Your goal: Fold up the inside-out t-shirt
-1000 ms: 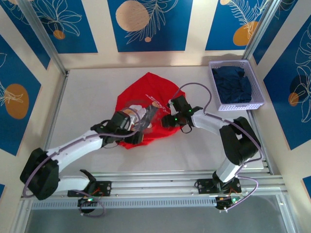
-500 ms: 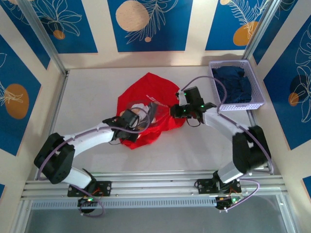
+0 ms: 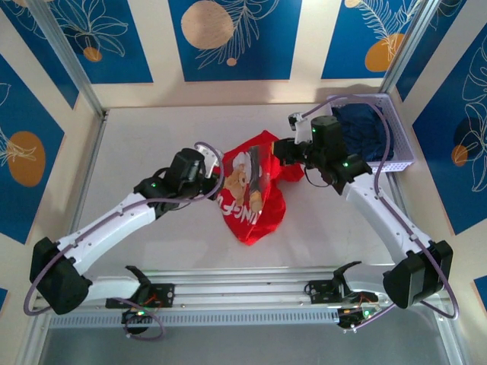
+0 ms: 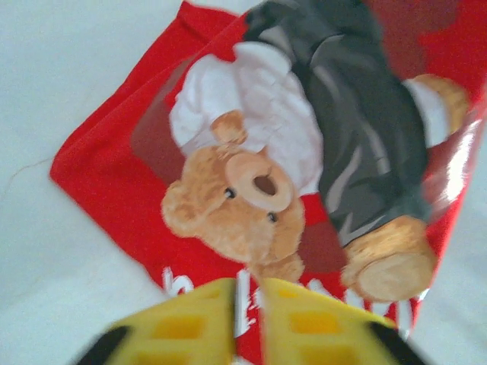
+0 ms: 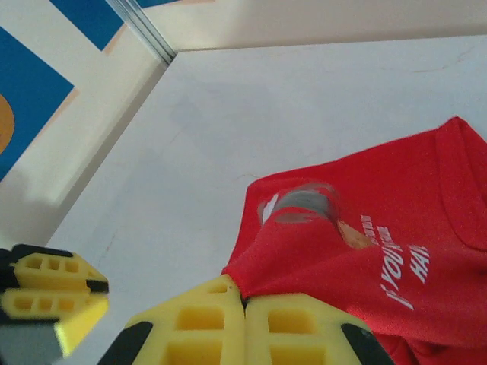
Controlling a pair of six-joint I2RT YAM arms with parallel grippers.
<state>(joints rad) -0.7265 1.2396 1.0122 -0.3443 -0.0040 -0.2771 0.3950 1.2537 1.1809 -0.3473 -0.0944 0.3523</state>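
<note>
The t-shirt (image 3: 251,194) is hanging at centre frame, bear print showing.
The left gripper (image 3: 215,176) is slightly open beside its left edge and the right gripper (image 3: 283,152) is clamping its upper right edge near the basket (image 3: 396,163). Bare table (image 3: 137,144) is lying open at left.

A robotics lab test cell is indicated: a white tabletop (image 3: 137,137) is boxed in by wall panels (image 3: 228,38) printed with blue leaf patterns, and robot arms (image 3: 106,228) are bolted to aluminium rails (image 3: 243,283).
</note>
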